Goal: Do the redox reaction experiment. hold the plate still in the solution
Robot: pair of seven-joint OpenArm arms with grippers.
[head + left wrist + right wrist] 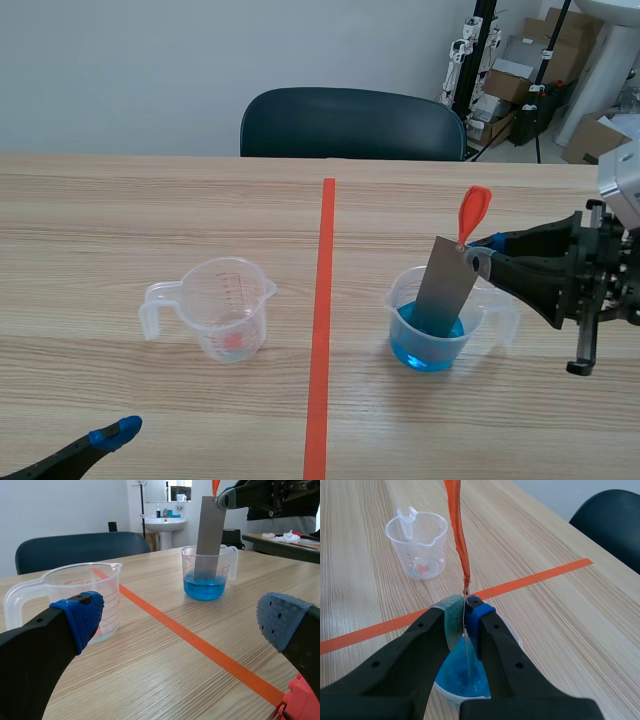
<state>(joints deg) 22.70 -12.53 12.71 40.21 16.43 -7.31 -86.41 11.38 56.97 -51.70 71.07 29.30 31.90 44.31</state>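
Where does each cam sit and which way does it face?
Scene: between the arms, facing the chair; shows right gripper holding the plate, one left fingertip.
Left wrist: low over the table, facing the blue-solution cup; left gripper open.
Right wrist: above that cup, looking down; own fingers clamp the plate.
Shared: all show the empty cup.

Looks like a lab workroom; wooden table (120, 210) up front; measuring cup (428, 352) of blue liquid on the table; dark chair (350, 125) behind the table; cardboard boxes (512, 80) and a washbasin (165, 524) beyond it.
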